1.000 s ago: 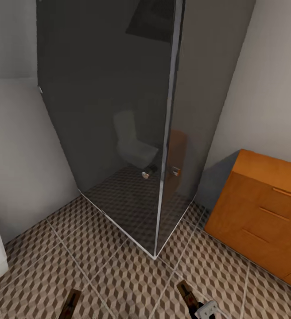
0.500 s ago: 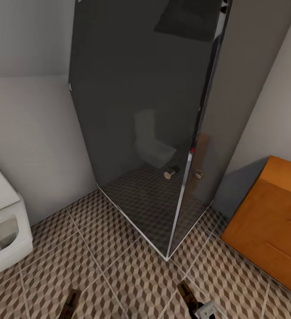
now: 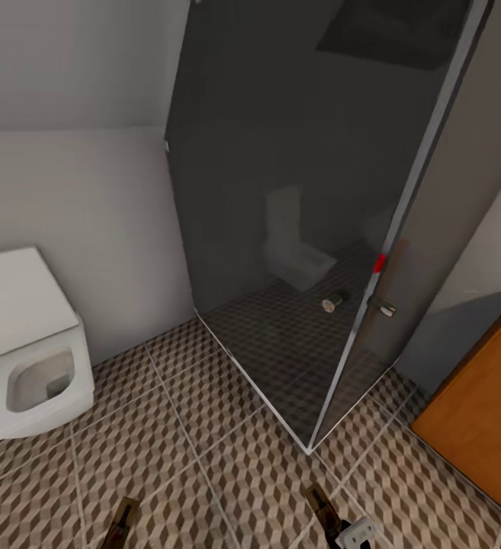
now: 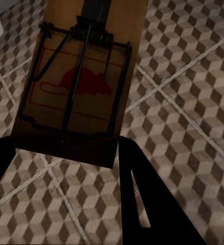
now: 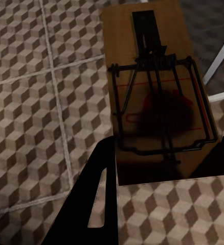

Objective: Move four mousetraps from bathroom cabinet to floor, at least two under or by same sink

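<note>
View swings left: toilet (image 3: 33,343) now in frame, cabinet (image 3: 483,427) sliding off right. Each jaws pair apparently grips a mousetrap (image 4: 79,81), (image 5: 160,97) above bathroom floor (image 3: 204,457); sink presumably being sought.

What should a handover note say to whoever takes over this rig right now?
Left gripper: shut on a mousetrap, held above the bathroom floor.
Right gripper: shut on a second mousetrap, also above the tiles.
Surroundings: the cabinet sits at the head view's right edge, a glass shower enclosure is straight ahead, a white toilet is on the left.
Done: two traps are in hand.
Left: set both on the tiles, at least two beside or under the same sink, then handle the other two traps.
</note>
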Controlling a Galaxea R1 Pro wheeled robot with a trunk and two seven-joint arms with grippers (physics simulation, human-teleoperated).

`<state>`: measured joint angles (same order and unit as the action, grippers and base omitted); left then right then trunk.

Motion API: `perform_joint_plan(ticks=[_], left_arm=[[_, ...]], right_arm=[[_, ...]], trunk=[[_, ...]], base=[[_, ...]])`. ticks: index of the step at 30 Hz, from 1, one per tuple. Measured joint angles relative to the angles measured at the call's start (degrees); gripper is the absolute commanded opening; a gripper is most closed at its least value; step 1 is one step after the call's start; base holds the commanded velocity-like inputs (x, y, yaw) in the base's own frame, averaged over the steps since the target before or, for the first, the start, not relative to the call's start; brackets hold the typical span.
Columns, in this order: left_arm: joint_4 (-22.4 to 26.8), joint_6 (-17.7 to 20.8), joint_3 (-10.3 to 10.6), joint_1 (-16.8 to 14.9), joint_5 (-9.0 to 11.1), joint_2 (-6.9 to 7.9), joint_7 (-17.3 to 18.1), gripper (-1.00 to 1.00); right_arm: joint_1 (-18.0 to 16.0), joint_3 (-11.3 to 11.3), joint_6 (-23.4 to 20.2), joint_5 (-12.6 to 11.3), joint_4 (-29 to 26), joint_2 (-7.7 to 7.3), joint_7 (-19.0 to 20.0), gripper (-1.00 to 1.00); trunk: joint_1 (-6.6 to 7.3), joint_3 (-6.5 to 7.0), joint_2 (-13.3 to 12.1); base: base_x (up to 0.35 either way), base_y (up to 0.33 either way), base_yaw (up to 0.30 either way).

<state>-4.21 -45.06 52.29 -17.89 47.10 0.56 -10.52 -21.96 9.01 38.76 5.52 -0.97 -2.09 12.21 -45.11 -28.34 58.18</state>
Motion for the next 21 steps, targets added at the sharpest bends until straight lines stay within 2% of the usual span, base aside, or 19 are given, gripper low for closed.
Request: perform_joint_plan(ticks=[21], left_arm=[[0.0,0.0,0.0,0.0,0.0,0.00,0.0,-1.00]], right_arm=[[0.0,0.0,0.0,0.0,0.0,0.08,0.0,-1.00]], trunk=[[0.00,-0.55,0.0]], base=[[0.000,0.000,0.278]])
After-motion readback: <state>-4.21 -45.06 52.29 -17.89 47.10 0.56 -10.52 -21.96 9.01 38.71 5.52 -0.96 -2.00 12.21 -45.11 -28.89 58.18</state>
